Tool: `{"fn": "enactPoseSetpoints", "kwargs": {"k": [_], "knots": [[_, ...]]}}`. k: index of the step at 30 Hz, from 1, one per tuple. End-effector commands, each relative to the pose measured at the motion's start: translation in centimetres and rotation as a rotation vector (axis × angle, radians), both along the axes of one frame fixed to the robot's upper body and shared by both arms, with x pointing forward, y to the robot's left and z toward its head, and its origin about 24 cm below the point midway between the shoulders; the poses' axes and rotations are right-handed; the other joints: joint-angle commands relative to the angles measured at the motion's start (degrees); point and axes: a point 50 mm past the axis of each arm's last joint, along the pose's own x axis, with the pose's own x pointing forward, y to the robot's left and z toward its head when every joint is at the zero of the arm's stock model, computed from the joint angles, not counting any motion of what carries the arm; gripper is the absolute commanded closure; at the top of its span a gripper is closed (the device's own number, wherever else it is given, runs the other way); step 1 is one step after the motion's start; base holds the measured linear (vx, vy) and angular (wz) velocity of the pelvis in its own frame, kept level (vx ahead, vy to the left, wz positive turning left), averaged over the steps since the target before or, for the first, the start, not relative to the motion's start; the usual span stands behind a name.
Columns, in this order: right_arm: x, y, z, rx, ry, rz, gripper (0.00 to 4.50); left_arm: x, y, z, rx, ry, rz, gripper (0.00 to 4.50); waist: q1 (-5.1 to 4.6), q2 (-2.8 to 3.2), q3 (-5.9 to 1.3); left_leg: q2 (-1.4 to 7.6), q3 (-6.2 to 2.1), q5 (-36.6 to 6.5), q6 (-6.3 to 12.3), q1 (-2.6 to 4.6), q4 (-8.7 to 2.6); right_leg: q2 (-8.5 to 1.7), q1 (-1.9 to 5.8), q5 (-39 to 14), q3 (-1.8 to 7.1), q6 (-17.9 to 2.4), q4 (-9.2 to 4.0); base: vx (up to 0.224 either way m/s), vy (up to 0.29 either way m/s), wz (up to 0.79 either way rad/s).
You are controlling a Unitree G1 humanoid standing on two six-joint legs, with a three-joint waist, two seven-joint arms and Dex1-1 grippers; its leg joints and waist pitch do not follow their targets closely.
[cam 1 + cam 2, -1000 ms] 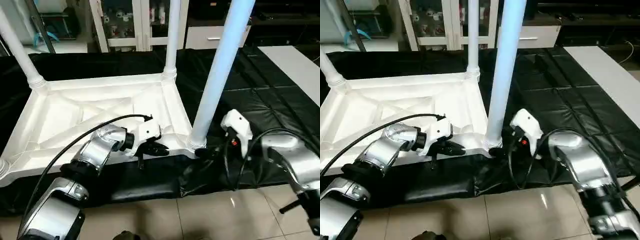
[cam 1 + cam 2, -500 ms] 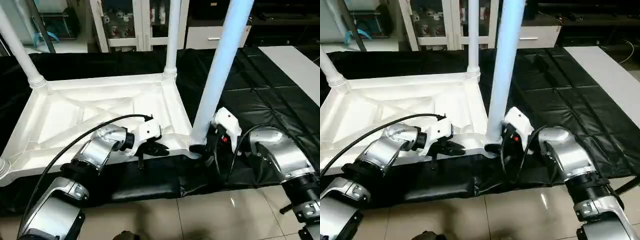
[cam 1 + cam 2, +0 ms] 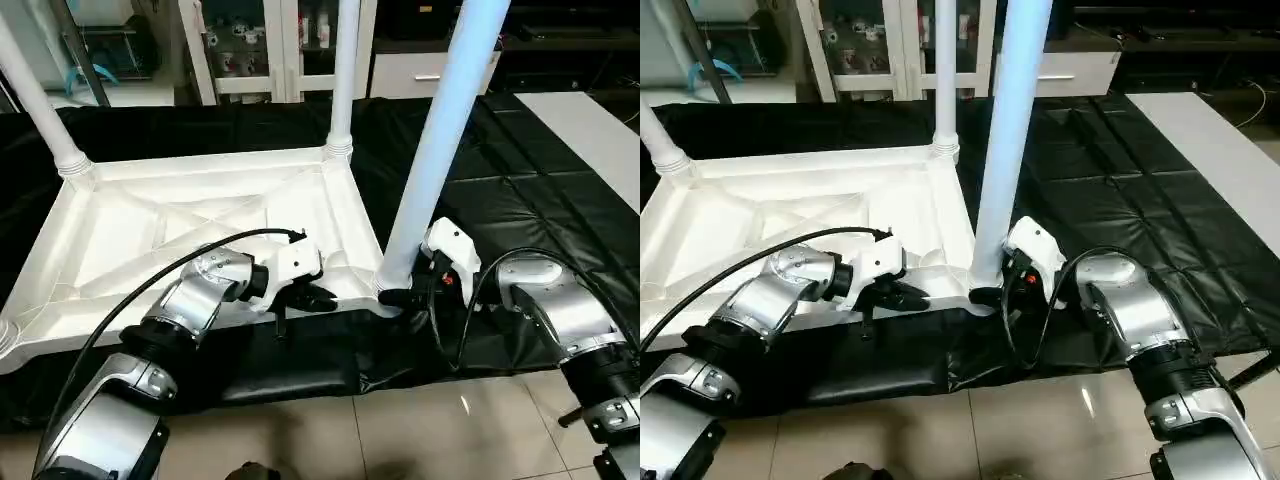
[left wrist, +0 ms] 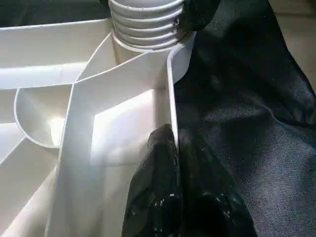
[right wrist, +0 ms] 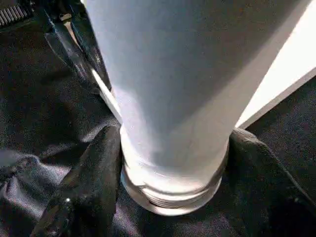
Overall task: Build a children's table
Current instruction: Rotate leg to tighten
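The white tabletop (image 3: 190,225) lies upside down on the black-covered work table (image 3: 520,180), legs standing in its corner sockets. At its near edge the left gripper (image 3: 318,297) is pinched tight on the rim; the left wrist view shows the thin wall nipped between both fingers (image 4: 163,187), just below a ribbed socket collar (image 4: 145,24). At about three o'clock from it, the right gripper (image 3: 985,296) sits at the base of the near-right leg (image 3: 440,140). The right wrist view shows its fingers (image 5: 91,182) flanking that leg's base, partly open; contact cannot be confirmed.
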Motion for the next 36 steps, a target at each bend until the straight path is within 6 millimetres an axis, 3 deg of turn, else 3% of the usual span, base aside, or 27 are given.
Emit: {"fn": "enactPoseSetpoints", "kwargs": {"k": [1, 3, 5, 6, 7, 11, 12, 14, 15, 16, 18, 19, 20, 22, 23, 26, 30, 36], "knots": [[0.3, 0.4, -0.5, 0.017, -0.005, -0.052, 1.82, -0.1, -0.3, -0.4, 0.045, 0.008, -0.023, 4.5, -0.22, 0.02, -3.75, 3.87, -2.28, -15.47, 0.05, 2.25, -4.69, -2.58, 1.89, -8.34, 1.86, -14.44, -3.38, 0.0, 0.0, 0.0], [0.6, 0.6, -0.9, 0.022, -0.009, -0.116, 1.82, 0.1, -0.5, -0.5, 0.047, 0.005, 0.002, 4.5, -0.48, 0.07, -3.63, 3.86, -2.34, -17.07, -0.67, 2.32, -4.85, -2.58, 1.71, -10.49, 1.92, -14.0, -3.58, 0.0, 0.0, 0.0], [1.4, 1.3, -2.3, 0.04, -0.007, -0.319, 1.82, 0.6, -1.4, -0.7, 0.036, -0.017, 0.075, 4.5, -0.99, 0.12, -3.37, 3.73, -2.46, -19.4, -2.06, 2.4, -5.05, -2.66, 1.3, -13.84, 2.02, -13.33, -3.93, 0.0, 0.0, 0.0], [1.4, 1.3, -2.3, 0.04, -0.008, -0.332, 1.82, 0.6, -1.5, -0.7, 0.035, -0.019, 0.08, 4.5, -1.7, -0.23, -3.2, 3.49, -2.93, -23.26, -3.59, 2.57, -5.23, -2.82, 1.34, -20.26, 1.86, -11.6, -4.57, 0.0, 0.0, 0.0], [1.5, 1.5, -2.5, 0.04, -0.01, -0.364, 1.82, 0.7, -1.7, -0.7, 0.032, -0.023, 0.091, 4.5, -1.87, -0.08, -3.2, 3.53, -3.1, -23.91, -3.83, 2.54, -5.26, -2.97, 1.41, -21.84, 1.84, -10.9, -4.7, 0.0, 0.0, 0.0], [3.0, 3.1, -3.1, 0.062, -0.023, -0.617, 1.83, 1.7, -3.6, -0.6, 0.048, -0.083, 0.196, 4.5, -3.0, 0.15, -3.14, 3.44, -3.64, -27.35, -5.84, 2.63, -5.69, -2.65, 0.96, -24.13, 1.71, -8.96, -5.07, 0.0, 0.0, 0.0], [3.4, 4.0, -3.1, 0.071, -0.018, -0.69, 1.83, 2.1, -4.4, -0.5, 0.045, -0.096, 0.243, 4.5, -3.75, 0.44, -3.2, 3.26, -3.68, -29.25, -6.38, 2.96, -5.62, -2.5, 0.54, -23.56, 1.68, -9.31, -5.19, 0.0, 0.0, 0.0], [4.1, 5.4, -3.1, 0.075, -0.008, -0.788, 1.83, 2.8, -5.4, -0.2, 0.048, -0.134, 0.338, 4.5, -4.05, 0.35, -3.23, 3.12, -3.77, -30.02, -6.29, 3.01, -5.57, -2.51, 0.56, -23.66, 1.62, -9.36, -5.3, 0.0, 0.0, 0.0], [4.4, 6.1, -3.0, 0.072, -0.009, -0.839, 1.83, 3.1, -5.8, -0.1, 0.053, -0.149, 0.374, 4.5, -4.26, 0.78, -3.25, 3.12, -3.82, -30.55, -6.35, 3.23, -5.57, -2.58, 0.3, -23.39, 1.67, -9.56, -5.37, 0.0, 0.0, 0.0], [4.6, 6.6, -3.0, 0.074, -0.01, -0.871, 1.83, 3.3, -6.1, 0.0, 0.051, -0.162, 0.411, 4.5, -4.42, 0.51, -3.32, 3.04, -3.81, -30.5, -6.0, 3.21, -5.54, -2.5, 0.47, -22.58, 1.58, -9.6, -5.59, 0.0, 0.0, 0.0], [4.8, 7.6, -3.0, 0.068, -0.009, -0.886, 1.83, 3.6, -6.4, 0.1, 0.043, -0.17, 0.456, 4.5, -4.65, 0.61, -3.4, 3.03, -3.78, -29.41, -5.37, 2.86, -5.67, -2.49, 0.71, -20.34, 1.52, -9.9, -5.52, 0.0, 0.0, 0.0], [4.9, 8.1, -3.0, 0.065, -0.021, -0.884, 1.83, 3.6, -6.5, 0.2, 0.042, -0.173, 0.468, 4.5, -4.75, 0.28, -3.46, 3.03, -3.7, -28.3, -4.75, 2.51, -5.73, -2.4, 1.0, -18.42, 1.45, -10.21, -5.4, 0.0, 0.0, 0.0], [5.0, 8.7, -2.8, 0.095, -0.025, -0.888, 1.83, 3.7, -6.5, 0.1, 0.045, -0.175, 0.474, 4.5, -4.67, 0.42, -3.54, 3.0, -3.61, -27.72, -4.44, 2.54, -5.69, -2.47, 1.0, -17.67, 1.49, -10.35, -5.33, 0.0, 0.0, 0.0], [5.3, 9.5, -2.1, 0.189, -0.028, -0.884, 1.83, 3.7, -6.2, 0.0, 0.046, -0.176, 0.484, 4.5, -4.53, -0.07, -3.66, 2.93, -3.34, -25.51, -2.71, 2.33, -5.4, -2.83, 1.12, -16.46, 1.68, -11.05, -5.29, 0.0, 0.0, 0.0], [5.3, 9.6, -2.0, 0.199, -0.027, -0.882, 1.48, 3.7, -6.2, 0.0, 0.047, -0.175, 0.485, 4.5, -4.43, -0.01, -3.68, 2.94, -3.27, -24.8, -2.24, 2.29, -5.39, -2.87, 1.25, -16.08, 1.7, -11.11, -5.32, 0.0, 0.0, 0.0], [5.3, 9.6, -1.1, 0.245, -0.08, -0.798, 1.13, 3.8, -5.4, -0.1, 0.043, -0.169, 0.483, 4.5, -4.12, -0.21, -3.84, 3.07, -2.98, -21.14, -0.54, 2.15, -5.27, -2.7, 1.43, -12.63, 1.75, -11.87, -4.9, 0.0, 0.0, 0.0], [5.2, 8.3, -0.7, 0.248, -0.111, -0.783, 0.86, 3.7, -4.1, -0.4, 0.054, -0.163, 0.481, 4.5, -3.8, 0.0, -4.1, 3.13, -2.72, -15.7, 2.28, 1.98, -4.9, -2.63, 1.83, -7.21, 1.65, -13.66, -4.24, 0.0, 0.0, 0.0], [3.6, 4.2, -0.1, 0.159, -0.149, -0.655, 0.38, 2.7, -2.5, -0.6, 0.042, -0.121, 0.367, 4.5, -3.19, 0.2, -4.03, 3.3, -2.55, -12.0, 4.14, 1.87, -4.75, -2.42, 2.25, -4.36, 1.49, -14.2, -4.02, 0.0, 0.0, 0.0]]}}
